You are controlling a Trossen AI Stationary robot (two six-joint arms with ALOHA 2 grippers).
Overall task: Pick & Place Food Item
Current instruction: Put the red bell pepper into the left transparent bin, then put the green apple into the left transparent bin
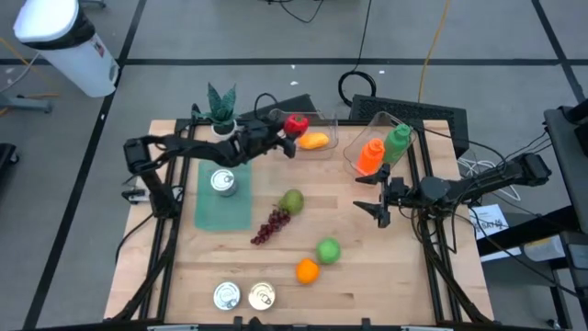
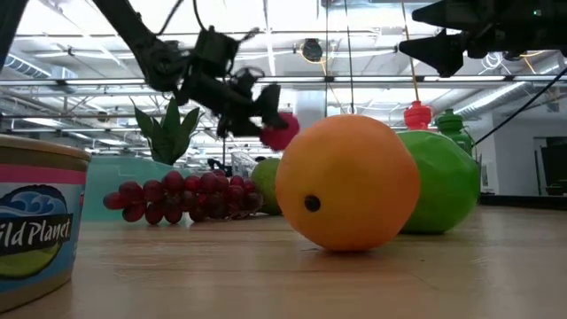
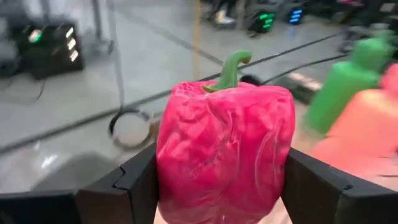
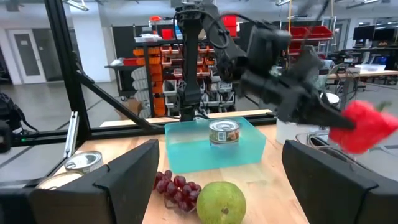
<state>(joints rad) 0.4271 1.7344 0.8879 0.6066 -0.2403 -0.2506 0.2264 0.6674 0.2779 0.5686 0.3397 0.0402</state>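
A red bell pepper [image 1: 296,123] with a green stem [image 3: 229,68] sits in my left gripper [image 1: 287,131], which is shut on it in the air beside a clear bin [image 1: 322,118] at the table's far side. A yellow-orange food item [image 1: 314,141] lies in that bin. In the low view the pepper [image 2: 282,130] hangs high above the table. My right gripper [image 1: 381,208] hovers open over the table's right part, touching nothing; its wrist view looks past its open gripper [image 4: 221,148] at a pear [image 4: 221,200]. My left gripper pinches the red pepper's body between its two fingers [image 3: 138,180], one on each side wall [image 3: 171,162]. The fingers come roughly level from the table's left. The pepper is lifted clear and sits upright, stem up.
A teal tray [image 1: 220,213] holds a can [image 1: 223,182]. The pear [image 1: 291,200], grapes [image 1: 269,225], a green apple [image 1: 328,249], an orange [image 1: 307,270] and two cans [image 1: 244,295] lie on the table. Orange and green bottles [image 1: 381,149] stand in a second clear bin; a potted plant [image 1: 220,106] stands far left.
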